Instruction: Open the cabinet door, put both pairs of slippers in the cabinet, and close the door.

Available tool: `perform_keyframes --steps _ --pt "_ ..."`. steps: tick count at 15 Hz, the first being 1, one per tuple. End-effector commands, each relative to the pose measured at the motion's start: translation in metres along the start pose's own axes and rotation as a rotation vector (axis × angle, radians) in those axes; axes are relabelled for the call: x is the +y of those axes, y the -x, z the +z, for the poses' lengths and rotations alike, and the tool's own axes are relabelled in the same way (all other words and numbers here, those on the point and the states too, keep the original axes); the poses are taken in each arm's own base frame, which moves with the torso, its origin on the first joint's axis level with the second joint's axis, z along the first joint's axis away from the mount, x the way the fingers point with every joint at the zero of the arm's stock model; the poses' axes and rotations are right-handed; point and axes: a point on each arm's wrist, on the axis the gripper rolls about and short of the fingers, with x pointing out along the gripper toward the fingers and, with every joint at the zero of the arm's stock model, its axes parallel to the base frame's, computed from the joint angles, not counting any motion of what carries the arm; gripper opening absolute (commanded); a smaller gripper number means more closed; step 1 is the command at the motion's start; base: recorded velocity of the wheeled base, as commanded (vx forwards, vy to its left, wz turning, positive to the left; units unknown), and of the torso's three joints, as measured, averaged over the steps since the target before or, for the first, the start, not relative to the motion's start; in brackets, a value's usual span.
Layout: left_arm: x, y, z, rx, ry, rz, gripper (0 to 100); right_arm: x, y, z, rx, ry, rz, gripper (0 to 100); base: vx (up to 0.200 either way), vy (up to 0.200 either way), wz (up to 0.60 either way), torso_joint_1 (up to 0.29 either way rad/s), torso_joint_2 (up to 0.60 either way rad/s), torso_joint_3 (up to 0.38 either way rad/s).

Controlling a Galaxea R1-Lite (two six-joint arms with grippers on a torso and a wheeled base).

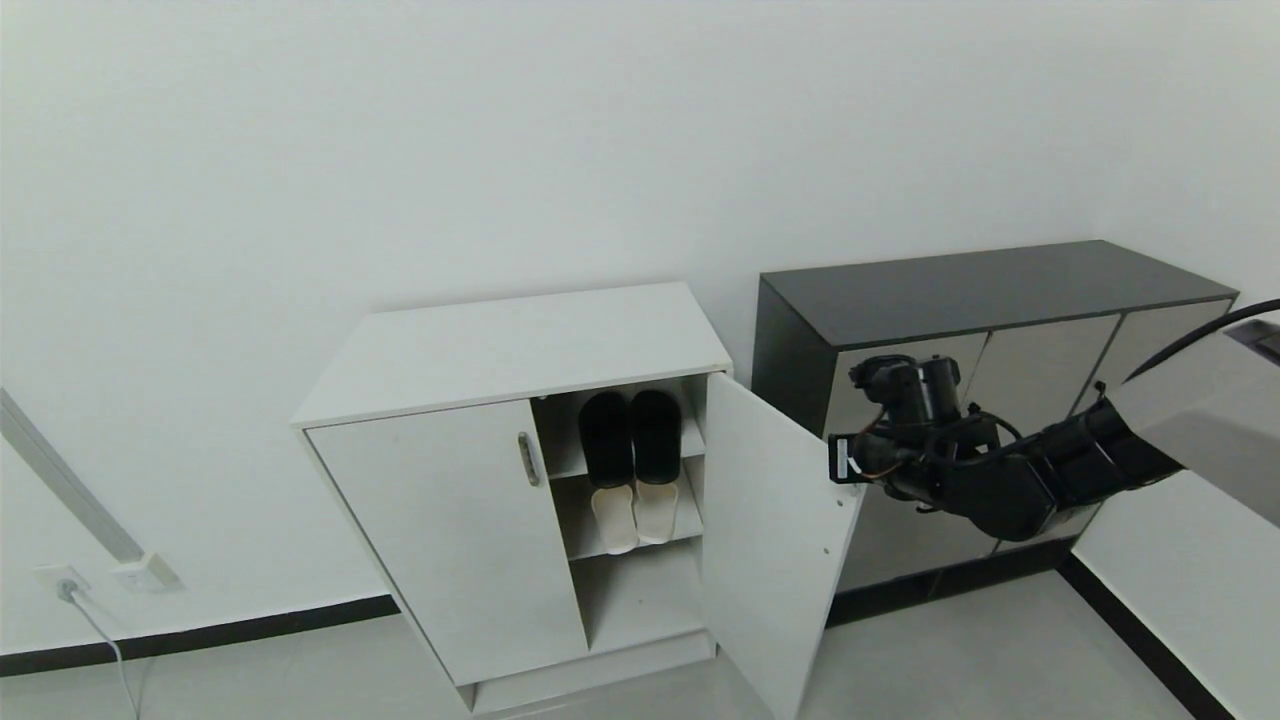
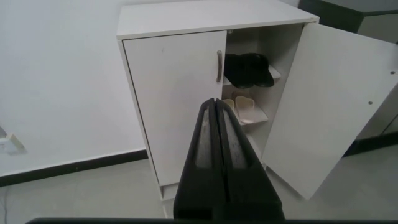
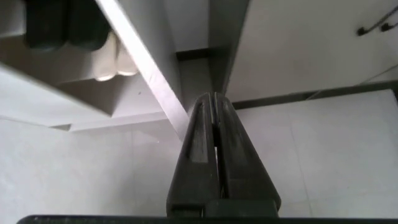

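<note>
The white cabinet (image 1: 520,350) stands against the wall with its left door (image 1: 450,530) closed and its right door (image 1: 770,520) swung open. A black pair of slippers (image 1: 632,435) lies on the upper shelf and a cream pair of slippers (image 1: 633,515) on the shelf below. My right gripper (image 1: 840,462) is shut and empty, right at the open door's outer edge. In the right wrist view, the right gripper (image 3: 213,99) meets the door's edge (image 3: 143,62), with both pairs beyond. My left gripper (image 2: 214,104) is shut and empty, held in front of the cabinet (image 2: 174,81).
A dark cabinet (image 1: 980,290) with grey doors stands just right of the open door, behind my right arm. A white wall (image 1: 1180,560) runs along the right side. A wall socket (image 1: 60,580) with a cable sits low on the left. Bare floor lies before the cabinet.
</note>
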Motion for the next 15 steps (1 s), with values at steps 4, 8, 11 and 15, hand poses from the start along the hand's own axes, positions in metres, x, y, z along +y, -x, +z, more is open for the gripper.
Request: perform_keyframes --steps 4,8,11,15 --pt "0.000 0.000 0.000 0.000 0.000 0.001 0 0.043 0.042 -0.017 -0.001 0.052 0.109 0 0.000 0.000 0.00 0.000 0.00 0.000" --pt "0.000 0.000 0.000 0.001 0.002 0.001 0 0.079 0.087 -0.038 0.029 0.089 0.233 0 0.000 0.000 0.00 0.000 0.00 0.000" --pt "0.000 0.000 0.000 0.001 0.002 0.001 0 0.090 0.105 -0.043 0.033 0.095 0.285 0 0.000 0.000 0.00 0.000 0.00 0.000" --pt "0.000 0.000 0.000 0.000 0.002 0.001 0 0.088 0.117 -0.047 -0.017 0.095 0.302 0 0.000 0.000 0.00 0.000 0.00 0.000"
